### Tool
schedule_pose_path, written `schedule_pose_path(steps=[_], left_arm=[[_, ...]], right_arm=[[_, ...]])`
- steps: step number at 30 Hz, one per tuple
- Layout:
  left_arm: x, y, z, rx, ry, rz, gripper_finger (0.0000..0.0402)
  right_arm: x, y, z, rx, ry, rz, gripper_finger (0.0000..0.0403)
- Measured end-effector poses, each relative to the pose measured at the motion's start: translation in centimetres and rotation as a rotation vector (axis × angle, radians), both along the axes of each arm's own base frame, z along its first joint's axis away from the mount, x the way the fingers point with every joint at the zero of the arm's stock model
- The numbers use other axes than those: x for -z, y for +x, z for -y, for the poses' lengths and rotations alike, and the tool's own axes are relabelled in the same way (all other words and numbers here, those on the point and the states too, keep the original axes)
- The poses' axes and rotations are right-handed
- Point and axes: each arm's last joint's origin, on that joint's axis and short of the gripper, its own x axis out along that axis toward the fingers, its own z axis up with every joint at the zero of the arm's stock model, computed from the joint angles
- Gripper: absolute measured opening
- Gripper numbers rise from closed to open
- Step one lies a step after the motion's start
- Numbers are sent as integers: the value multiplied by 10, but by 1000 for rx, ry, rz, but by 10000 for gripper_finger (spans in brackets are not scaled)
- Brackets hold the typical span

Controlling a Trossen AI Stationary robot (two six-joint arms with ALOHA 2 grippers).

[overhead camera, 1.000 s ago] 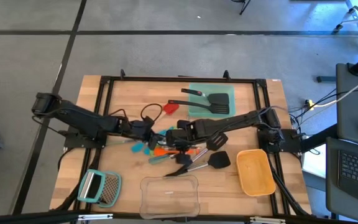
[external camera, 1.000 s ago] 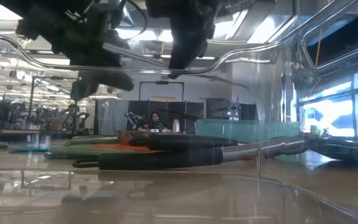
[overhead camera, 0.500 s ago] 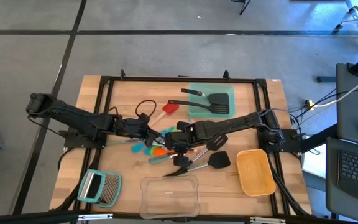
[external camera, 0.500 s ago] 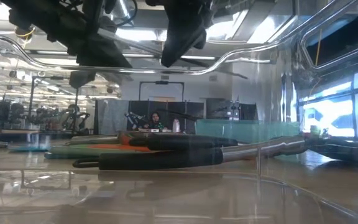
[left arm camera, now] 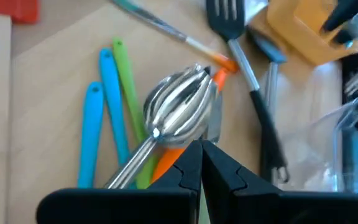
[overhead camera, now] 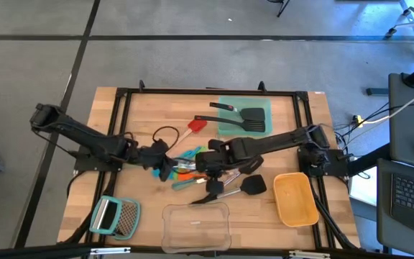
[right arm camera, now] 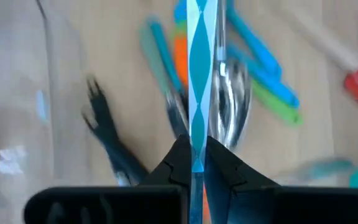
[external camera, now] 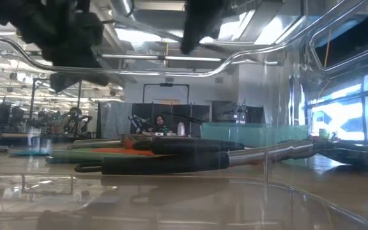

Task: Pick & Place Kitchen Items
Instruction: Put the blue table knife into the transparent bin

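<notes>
Wooden table (overhead camera: 142,108), worked by two dark arms that reach in from either side.

Nearest edge: clear tub (overhead camera: 196,223) at the middle, grater (overhead camera: 115,216) towards the left corner, yellow tub (overhead camera: 295,198) towards the right. Tub wall across most of the low view, with dark steel-handled tools (external camera: 171,163) seen lying flat through it.

Just behind the clear tub: two black spatulas (overhead camera: 252,185), heads towards the yellow tub, handles running into the pile.

Mid-table: pile of slim utensils (overhead camera: 185,171), crossed and touching, both grippers over it.
- Left gripper (left arm camera: 201,149): at the pile's left side, fingertips pressed together, nothing visibly between them. Silver whisk (left arm camera: 178,107) directly ahead, its handle passing just beside the fingers; orange tool (left arm camera: 169,158) under it; green tool (left arm camera: 126,87) and two blue tools (left arm camera: 107,112) alongside.
- Right gripper (right arm camera: 192,149): at the pile's right side, close to the left gripper, clamped on a teal tool (right arm camera: 199,74) that sticks out past the fingertips and hides part of the pile below.

Behind the pile: red spatula (overhead camera: 196,126), well clear of both grippers.

Far side: teal tray (overhead camera: 264,108) with two black spatulas (overhead camera: 250,116) lying on it.

Beyond the table: room with a seated person (external camera: 159,121), far off.
</notes>
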Motion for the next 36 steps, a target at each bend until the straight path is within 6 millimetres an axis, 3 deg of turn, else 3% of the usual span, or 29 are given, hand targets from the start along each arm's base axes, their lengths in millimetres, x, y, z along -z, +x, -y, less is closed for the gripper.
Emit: schedule_pose_path(steps=[4, 10, 18, 26, 36], left_arm=[[-16, -10, 6, -17, -4, 89, 1], [-34, -27, 12, -71, 5, 216, 2], [-45, -39, 19, -102, -4, 296, 2], [-45, -43, 26, -105, -23, 307, 2], [-45, -48, 34, -119, -57, 329, 1]], right_arm=[[-16, -2, -11, -21, 152, 70, 18], [-27, 3, -58, -94, 330, 242, 18], [-23, -5, -106, -85, 348, 329, 18], [28, 9, -129, -87, 283, 248, 18], [94, 14, -133, -85, 199, 18, 18]])
